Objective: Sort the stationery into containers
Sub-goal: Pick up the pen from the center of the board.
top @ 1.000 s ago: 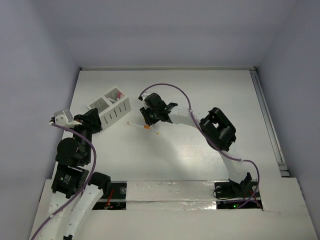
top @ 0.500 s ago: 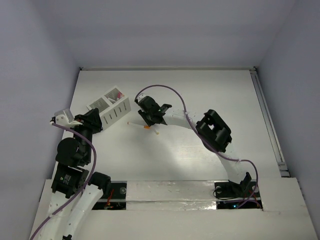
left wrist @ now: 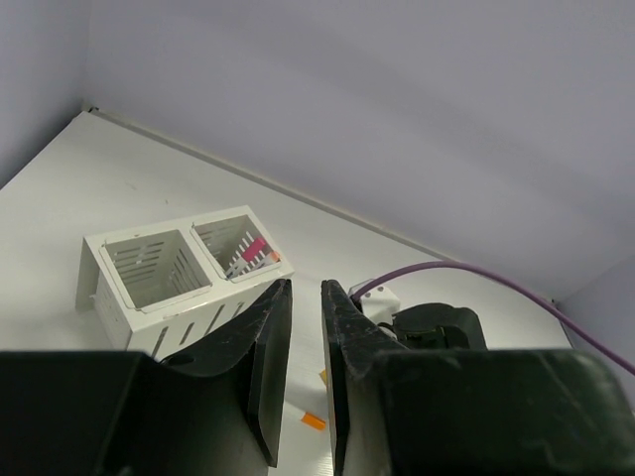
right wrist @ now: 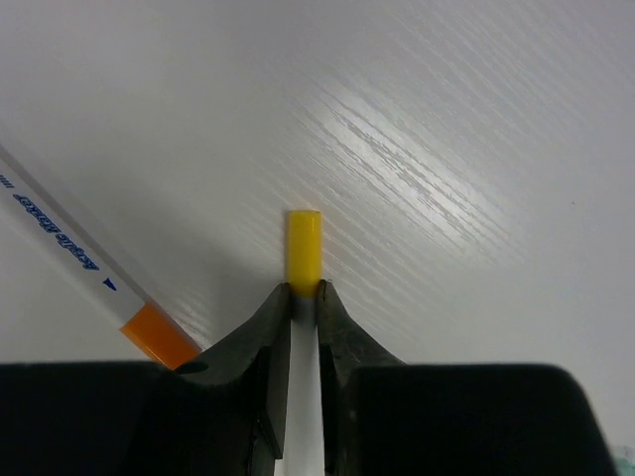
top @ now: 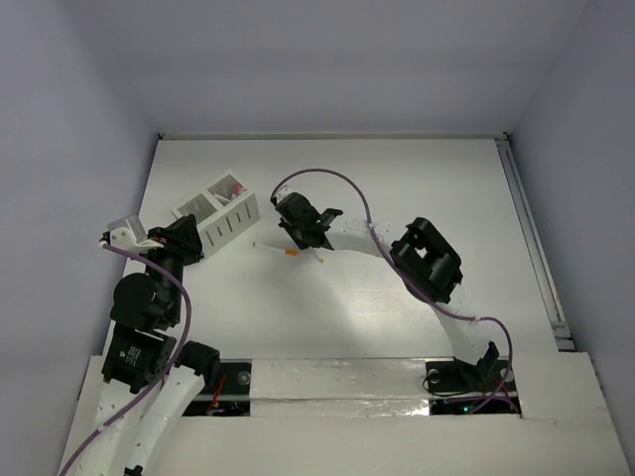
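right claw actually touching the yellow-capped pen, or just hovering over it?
Touching. Right wrist view: the right claw is closed on the yellow-capped pen, both fingers pressed against its white barrel just below the cap, with no gap.

orange-capped pen [right wrist: 89, 260] | blue print, triangle mark | wording illegible

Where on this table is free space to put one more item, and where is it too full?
Free: the patch between the right arm and the right rail; the strip along the back wall; the near middle, between right arm and left arm. Crowded: around the white box, the orange-capped pen and the right end effector holding the yellow-capped pen.
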